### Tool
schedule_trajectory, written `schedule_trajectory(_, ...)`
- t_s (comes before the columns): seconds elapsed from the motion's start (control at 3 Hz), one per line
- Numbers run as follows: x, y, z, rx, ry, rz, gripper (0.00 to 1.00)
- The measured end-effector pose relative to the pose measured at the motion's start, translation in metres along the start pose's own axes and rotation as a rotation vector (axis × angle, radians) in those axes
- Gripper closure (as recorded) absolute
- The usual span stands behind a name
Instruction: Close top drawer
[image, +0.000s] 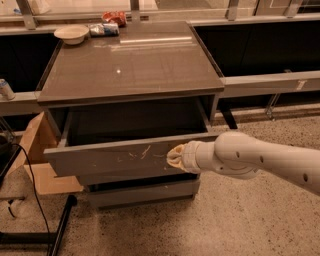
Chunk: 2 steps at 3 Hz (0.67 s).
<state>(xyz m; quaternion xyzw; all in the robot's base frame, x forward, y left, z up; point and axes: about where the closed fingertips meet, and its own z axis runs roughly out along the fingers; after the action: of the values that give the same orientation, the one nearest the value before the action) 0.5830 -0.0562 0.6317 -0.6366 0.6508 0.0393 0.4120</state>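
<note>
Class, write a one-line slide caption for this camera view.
Robot's hand at the scratched front of the open top drawer.
</note>
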Motion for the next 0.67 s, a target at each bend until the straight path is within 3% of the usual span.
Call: schedule_trajectory(0.67,-0.0005,-0.0069,0.0095,0.031,0.009,-0.041,1.0)
